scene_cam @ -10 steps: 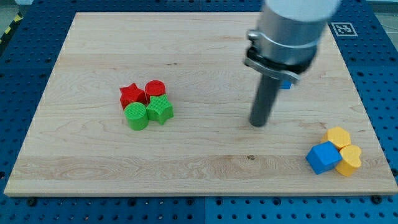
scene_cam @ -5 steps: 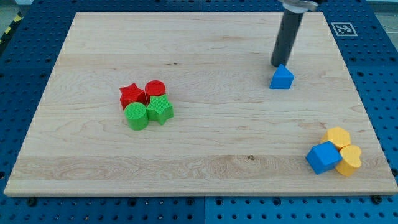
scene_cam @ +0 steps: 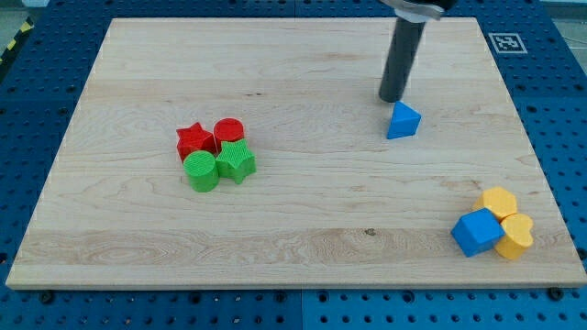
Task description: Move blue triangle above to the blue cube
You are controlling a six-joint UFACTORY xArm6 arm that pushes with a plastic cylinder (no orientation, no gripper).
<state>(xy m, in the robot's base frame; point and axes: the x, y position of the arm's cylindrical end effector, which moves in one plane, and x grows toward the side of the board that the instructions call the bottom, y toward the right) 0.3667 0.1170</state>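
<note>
The blue triangle [scene_cam: 403,121] lies on the wooden board [scene_cam: 293,220], right of centre in the upper half. My tip [scene_cam: 392,99] stands just above and slightly left of it, close to or touching its upper left corner. The blue cube [scene_cam: 477,231] sits near the view's bottom right, well below and to the right of the triangle.
Two yellow blocks [scene_cam: 500,202] [scene_cam: 516,235] touch the blue cube on its right side. At the view's left of centre a red star [scene_cam: 193,140], a red cylinder [scene_cam: 228,131], a green cylinder [scene_cam: 202,170] and a green star [scene_cam: 237,161] sit packed together.
My tip went from the middle of the board up past the blue triangle, then shifted left. The triangle has turned and slid slightly down-left.
</note>
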